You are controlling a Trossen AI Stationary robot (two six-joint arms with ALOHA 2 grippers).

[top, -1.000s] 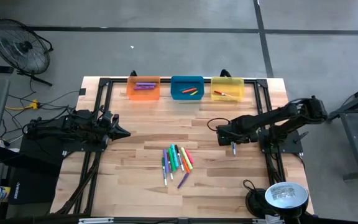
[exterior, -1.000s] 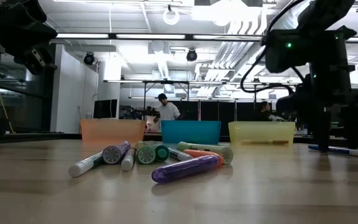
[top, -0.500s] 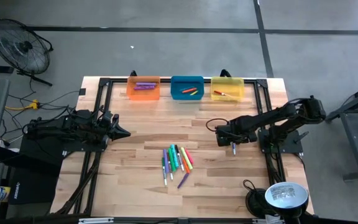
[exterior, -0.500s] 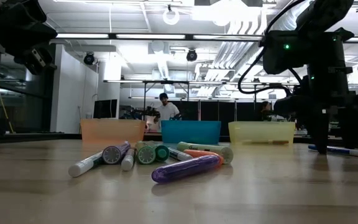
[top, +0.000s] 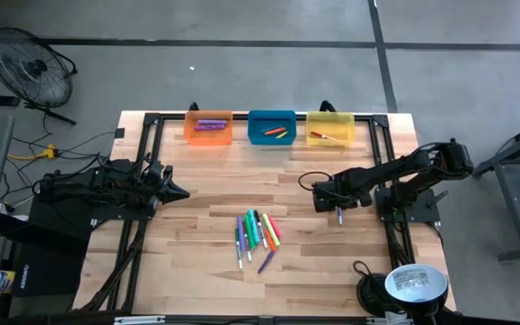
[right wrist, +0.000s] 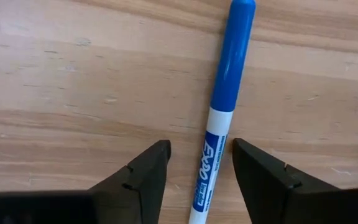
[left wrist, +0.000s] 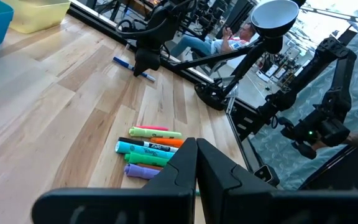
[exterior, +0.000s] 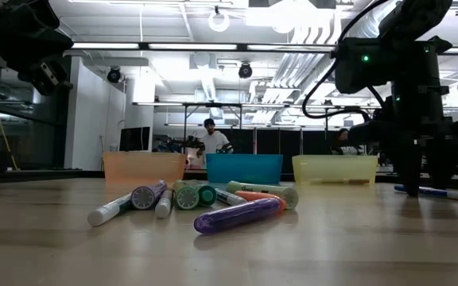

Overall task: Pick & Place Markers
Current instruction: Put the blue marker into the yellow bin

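Blue marker (right wrist: 219,124) lies flat on the desk (top: 332,262) between the right gripper's (right wrist: 201,163) part-open fingers, off-centre toward one, risking it rolling aside on closure; left gripper (left wrist: 196,163), fingers together, waits at the left edge.

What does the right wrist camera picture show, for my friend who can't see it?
A blue-capped marker with a white barrel lies flat on the wooden table. The right gripper is just above it, one dark finger on each side, not touching the marker yet.
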